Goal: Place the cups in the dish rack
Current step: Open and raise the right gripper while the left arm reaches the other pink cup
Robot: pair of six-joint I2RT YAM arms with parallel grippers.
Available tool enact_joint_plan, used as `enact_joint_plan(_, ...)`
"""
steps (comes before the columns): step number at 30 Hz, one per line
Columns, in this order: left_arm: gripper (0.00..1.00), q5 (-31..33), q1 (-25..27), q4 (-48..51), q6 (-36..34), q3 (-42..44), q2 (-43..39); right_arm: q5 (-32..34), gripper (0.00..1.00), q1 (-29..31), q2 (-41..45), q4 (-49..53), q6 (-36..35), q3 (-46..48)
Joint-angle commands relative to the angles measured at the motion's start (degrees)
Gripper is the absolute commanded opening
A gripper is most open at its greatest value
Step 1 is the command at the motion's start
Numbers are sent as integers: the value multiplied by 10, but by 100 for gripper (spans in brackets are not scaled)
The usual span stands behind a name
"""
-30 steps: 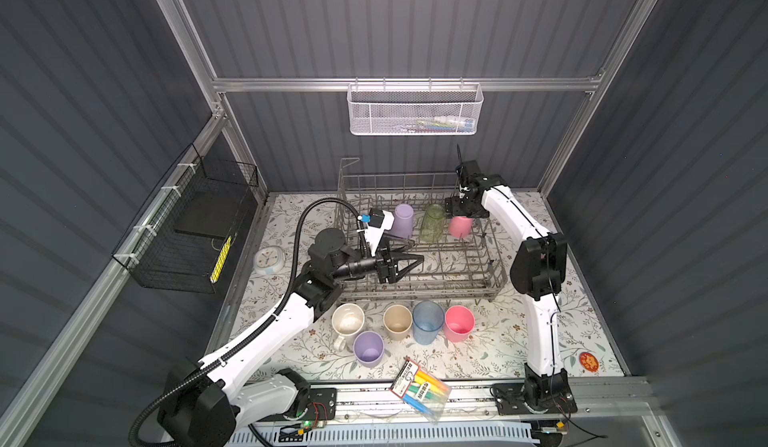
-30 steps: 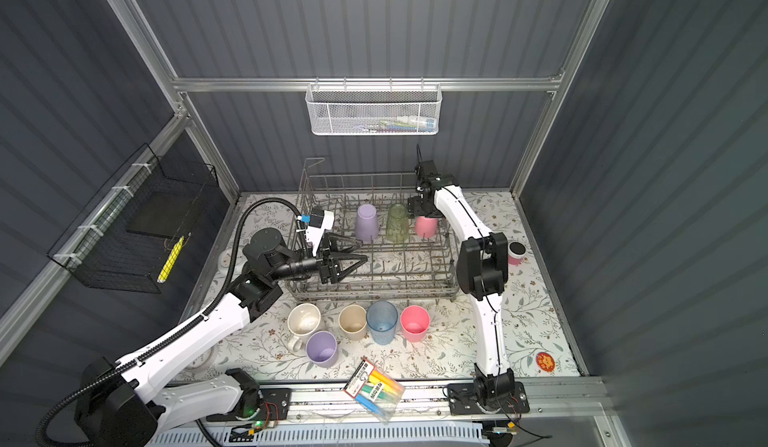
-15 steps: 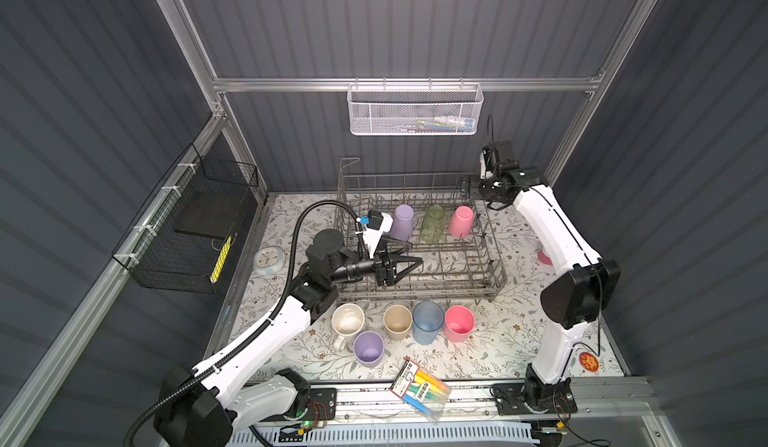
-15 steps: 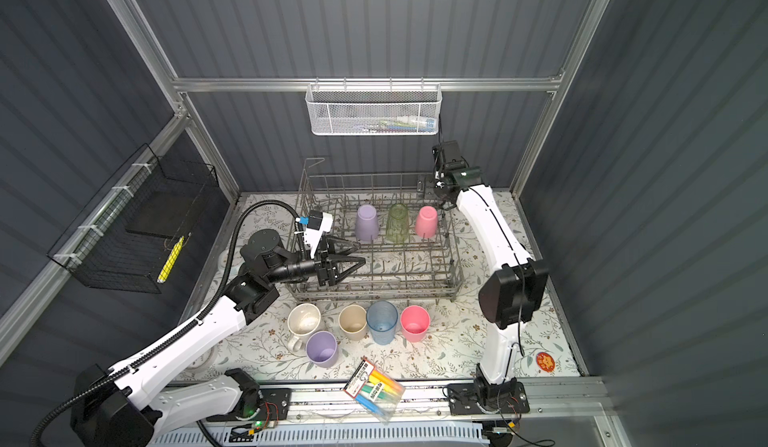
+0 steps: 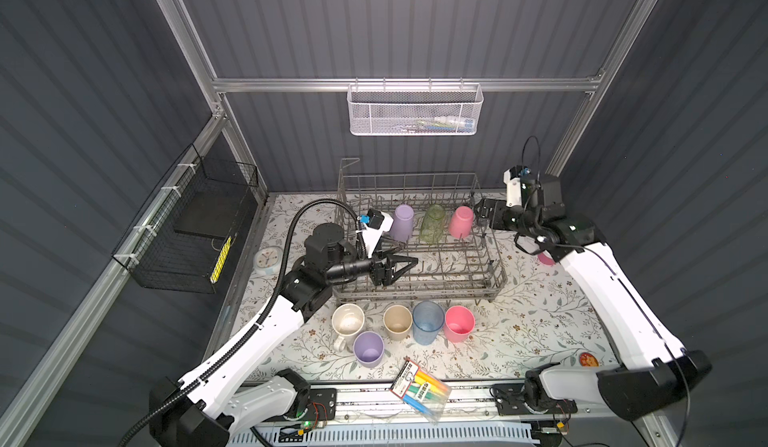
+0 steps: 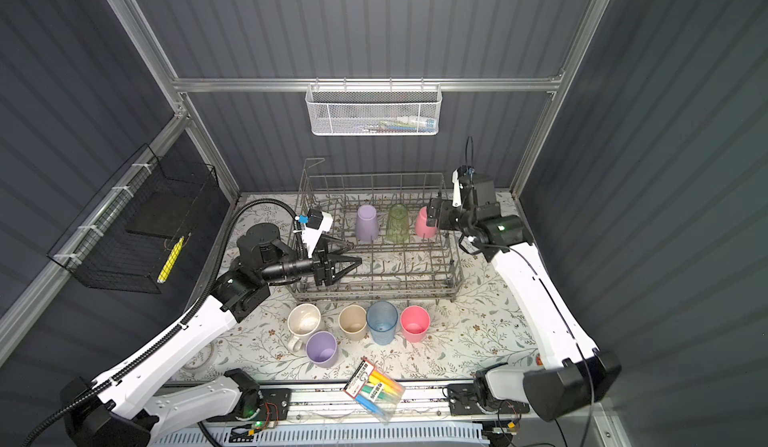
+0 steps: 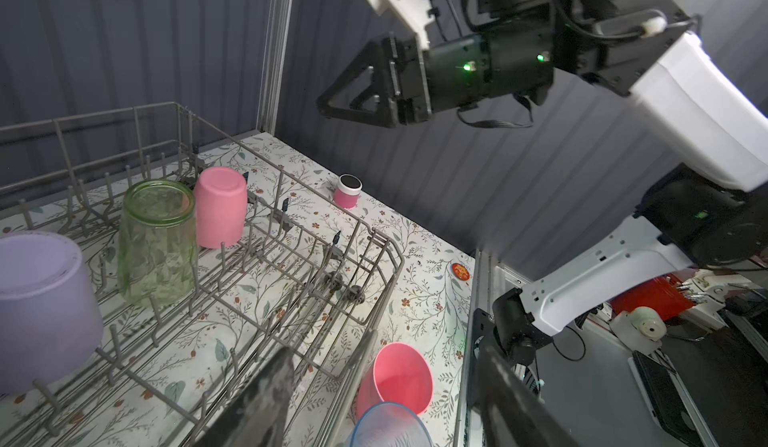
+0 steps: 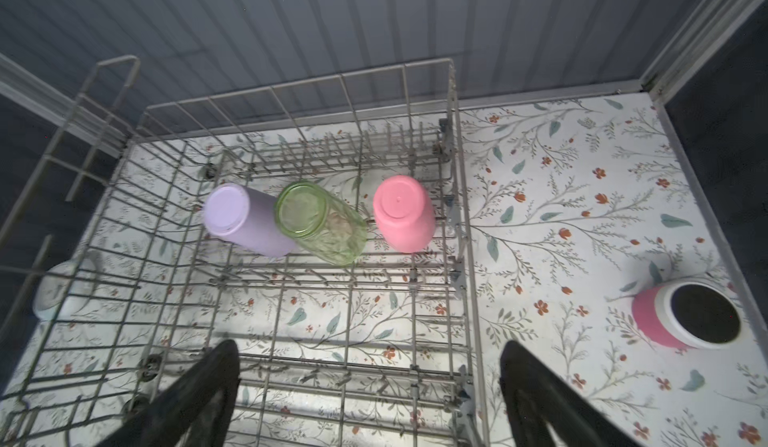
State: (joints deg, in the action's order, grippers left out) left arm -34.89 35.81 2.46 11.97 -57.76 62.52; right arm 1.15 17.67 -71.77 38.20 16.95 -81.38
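Observation:
The grey wire dish rack (image 5: 415, 289) holds three upturned cups in its back row: lilac (image 5: 402, 221), green (image 5: 432, 222) and pink (image 5: 461, 221). In front of it stand upright a cream mug (image 5: 348, 320), a lilac cup (image 5: 368, 348), a beige one (image 5: 397, 321), a blue one (image 5: 428, 321) and a pink one (image 5: 459, 323). My left gripper (image 5: 409, 254) hangs open and empty over the rack's front left. Just right of the racked pink cup (image 8: 401, 212), my right gripper (image 5: 482, 212) is open and empty above the rack's right side.
A white mesh basket (image 5: 415, 110) hangs on the back wall and a black wire basket (image 5: 187, 233) on the left wall. A marker pack (image 5: 419, 389) lies at the front edge. A small pink jar (image 8: 690, 320) stands right of the rack, a clock (image 5: 266, 258) left of it.
My right gripper has left the pink cup in the rack, risen and drawn back to the right; its arm has swung outward. The left gripper has barely moved.

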Motion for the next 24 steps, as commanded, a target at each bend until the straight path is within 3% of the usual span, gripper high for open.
enact_joint_plan(1, 69, 46, 13, 93, -50, -41, 12, -34, 97, 9, 59, -27, 13, 63)
enact_joint_plan(6, 69, 182, 131, 164, -116, -89, 32, -16, 97, 9, 162, -16, 12, 152)
enact_joint_plan(10, 69, 227, 192, 192, -138, -123, 75, 15, 97, 2, 213, 0, 20, 190)
enact_joint_plan(15, 69, 305, 276, 253, -188, -187, 159, -10, 97, -40, 243, -1, 52, 216)
enact_joint_plan(24, 68, 347, 354, 327, -235, -264, 268, -68, 97, -170, 286, -8, 119, 230)
